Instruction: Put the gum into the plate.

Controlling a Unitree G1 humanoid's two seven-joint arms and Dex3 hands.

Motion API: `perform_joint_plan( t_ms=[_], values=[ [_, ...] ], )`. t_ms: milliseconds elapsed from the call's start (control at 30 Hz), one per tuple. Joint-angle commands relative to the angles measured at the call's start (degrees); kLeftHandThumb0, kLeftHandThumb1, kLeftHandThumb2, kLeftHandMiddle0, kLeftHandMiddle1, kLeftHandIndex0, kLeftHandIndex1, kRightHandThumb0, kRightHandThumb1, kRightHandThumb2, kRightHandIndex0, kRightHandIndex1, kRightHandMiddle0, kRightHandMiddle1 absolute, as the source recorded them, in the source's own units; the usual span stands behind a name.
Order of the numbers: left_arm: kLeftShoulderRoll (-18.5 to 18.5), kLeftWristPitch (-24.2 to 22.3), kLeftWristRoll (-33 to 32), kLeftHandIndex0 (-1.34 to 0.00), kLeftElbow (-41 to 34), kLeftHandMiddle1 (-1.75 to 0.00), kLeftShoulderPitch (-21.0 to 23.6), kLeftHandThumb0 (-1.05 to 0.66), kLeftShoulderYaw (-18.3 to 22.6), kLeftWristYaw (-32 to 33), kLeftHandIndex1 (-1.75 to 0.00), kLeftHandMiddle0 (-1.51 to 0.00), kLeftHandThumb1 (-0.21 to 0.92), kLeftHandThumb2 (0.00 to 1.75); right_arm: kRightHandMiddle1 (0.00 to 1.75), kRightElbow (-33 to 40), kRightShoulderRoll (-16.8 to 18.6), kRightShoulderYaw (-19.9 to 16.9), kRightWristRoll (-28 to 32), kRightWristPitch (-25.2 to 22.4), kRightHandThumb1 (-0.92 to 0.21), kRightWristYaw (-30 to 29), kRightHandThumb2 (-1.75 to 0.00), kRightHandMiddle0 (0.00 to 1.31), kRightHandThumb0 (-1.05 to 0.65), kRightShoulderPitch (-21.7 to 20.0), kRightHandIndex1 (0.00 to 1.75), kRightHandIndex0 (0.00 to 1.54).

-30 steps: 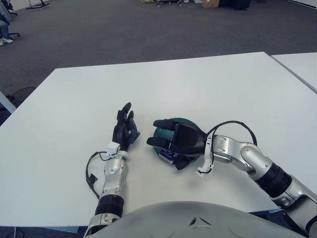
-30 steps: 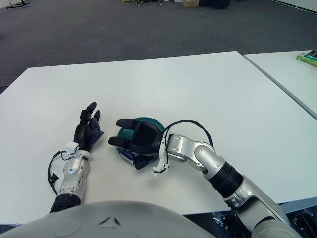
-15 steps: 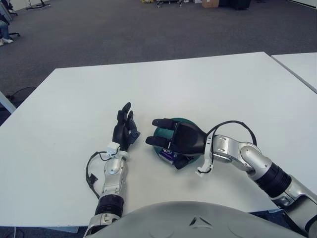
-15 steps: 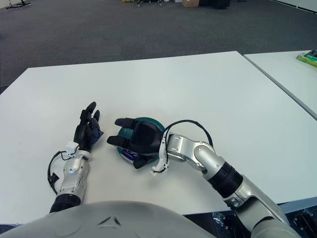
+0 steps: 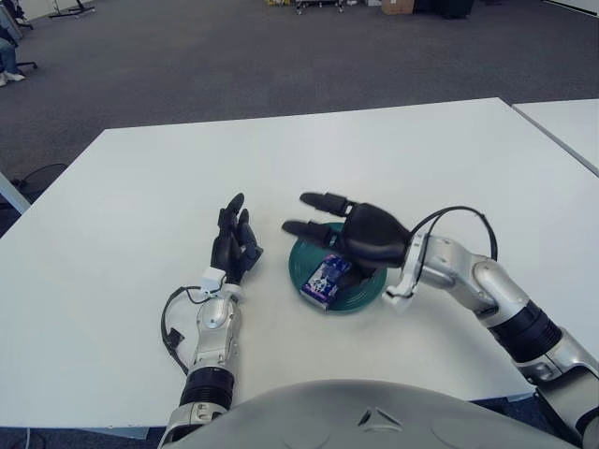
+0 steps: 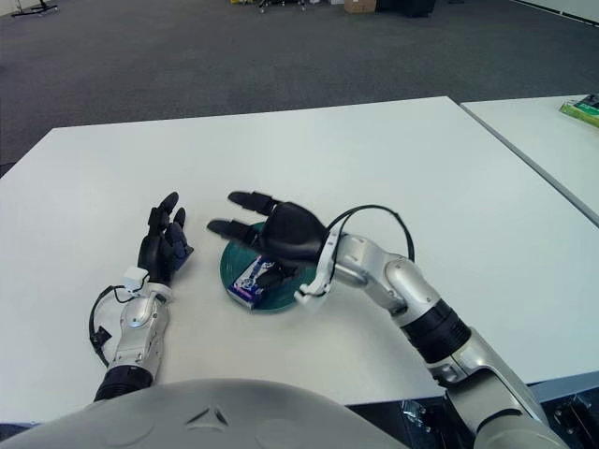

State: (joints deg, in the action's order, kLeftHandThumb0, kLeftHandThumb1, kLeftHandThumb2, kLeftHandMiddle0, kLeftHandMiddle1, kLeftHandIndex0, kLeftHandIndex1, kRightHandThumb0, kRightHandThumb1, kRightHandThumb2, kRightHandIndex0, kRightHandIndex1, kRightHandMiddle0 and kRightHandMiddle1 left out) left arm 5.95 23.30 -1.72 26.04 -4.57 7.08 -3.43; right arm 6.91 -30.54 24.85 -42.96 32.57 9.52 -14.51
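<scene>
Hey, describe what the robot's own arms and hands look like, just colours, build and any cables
Both hands, the left hand and the right hand, are black, with three jointed fingers. The forearms are rounded silver metal segments joined by black ribbed collars. A white connector block sits at the left wrist, and a thin black cable loops out beside each forearm. No sleeves or readable markings show.

Both eyes head-mounted, side by side, looking forward and down, close over the white table (image 5: 140,187). Shared: tabletop, both arms, carpeted floor (image 5: 234,56) beyond. Robot's torso along bottom edge.
</scene>
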Motion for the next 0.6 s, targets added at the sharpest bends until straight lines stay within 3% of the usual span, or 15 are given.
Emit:
perform_joint_plan(
  t_ms=[0, 167, 333, 433, 567],
  values=[
    [2.9, -0.1, -1.5, -0.01, 15.9, -0.04, -9.8, -0.7, 1.2, 1.8, -0.86, -0.35, 0.92, 0.82, 0.02, -9.5, 2.5, -7.6, 13.4, -3.3, -0.92, -2.0, -1.01, 0.03, -1.03, 3.4, 0.01, 0.04],
    [2.9, -1.2, -0.5, -0.03, 16.7, -0.04, -9.4, -0.71, 1.1, 3.1, -0.9, -0.37, 0.92, 0.82, 0.03, -19.4, 8.3, -10.3, 20.1, -1.4, -0.92, -7.7, -0.93, 0.05, -1.04, 6.4, 0.01, 0.05],
    [2.9, -1.6, -0.8, -0.05, 17.0, -0.04, -9.2, -0.72, 1.2, 3.1, -0.91, -0.38, 0.92, 0.83, 0.04, -26.3, 14.1, -12.6, 28.7, -0.6, -0.92, -7.9, -0.9, 0.04, -1.05, 7.5, 0.01, 0.04],
    [3.0, -1.5, -1.3, -0.05, 16.9, -0.03, -9.2, -0.74, 1.5, 2.9, -0.91, -0.38, 0.92, 0.84, 0.04, -27.9, 16.1, -14.0, 32.5, -1.6, -0.92, -6.9, -0.89, 0.04, -1.05, 8.1, 0.01, 0.03],
    [3.0, -0.6, -2.1, -0.04, 16.5, -0.03, -9.5, -0.77, 1.9, 1.9, -0.91, -0.38, 0.92, 0.85, 0.05, -23.8, 16.8, -16.0, 38.2, -5.7, -0.92, -4.0, -0.91, 0.02, -1.05, 12.3, 0.0, 0.03]
  ],
)
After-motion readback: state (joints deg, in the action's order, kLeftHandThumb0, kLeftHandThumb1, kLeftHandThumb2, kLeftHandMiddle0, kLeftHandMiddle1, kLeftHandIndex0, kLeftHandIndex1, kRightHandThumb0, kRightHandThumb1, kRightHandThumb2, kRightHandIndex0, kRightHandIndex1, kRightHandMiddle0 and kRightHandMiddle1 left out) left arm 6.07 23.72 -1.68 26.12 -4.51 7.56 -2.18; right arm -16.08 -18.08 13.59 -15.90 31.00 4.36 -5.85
